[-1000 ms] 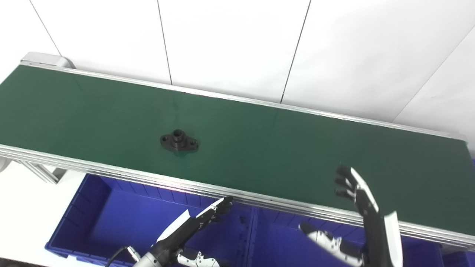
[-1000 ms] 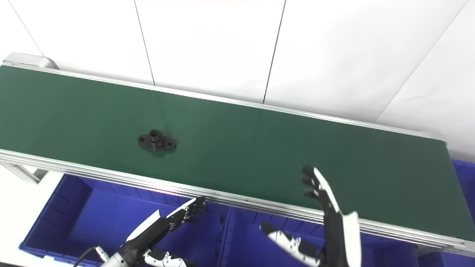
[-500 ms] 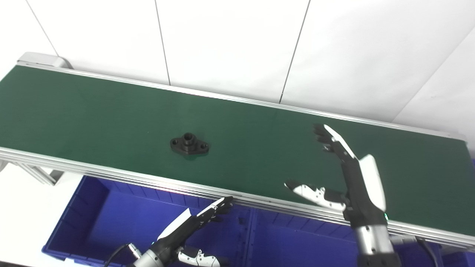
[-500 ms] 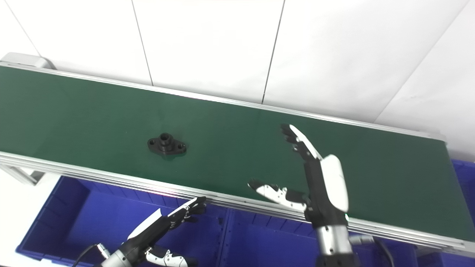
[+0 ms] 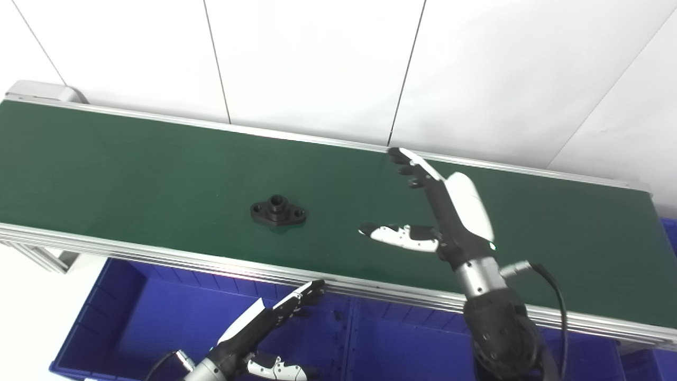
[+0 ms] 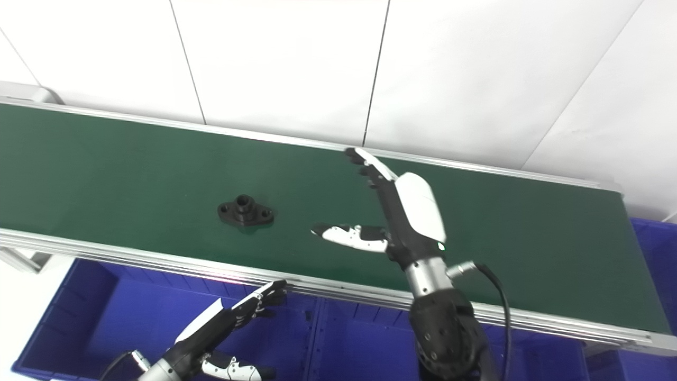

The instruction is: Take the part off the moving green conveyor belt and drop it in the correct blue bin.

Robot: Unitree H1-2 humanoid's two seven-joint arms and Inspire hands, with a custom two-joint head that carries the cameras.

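Observation:
A black flanged part (image 5: 278, 210) with a raised hub and two ear holes lies flat on the green conveyor belt (image 5: 132, 164), left of centre. My right hand (image 5: 431, 211) hovers over the belt to the part's right, open, thumb and fingers spread wide and facing the part, with a clear gap to it. My left hand (image 5: 270, 320) stays low below the belt's near rail, over the blue bins, open with its fingers stretched out and holding nothing.
Blue bins (image 5: 132, 317) sit under the belt's near aluminium rail (image 5: 158, 254), split by a divider (image 5: 351, 338). A white panelled wall stands behind the belt. A black cable (image 5: 550, 296) loops off the right wrist.
The right hand has risen from near the front rail and swung left over the belt toward the part. The part has drifted rightward along the belt. The left hand has barely moved.

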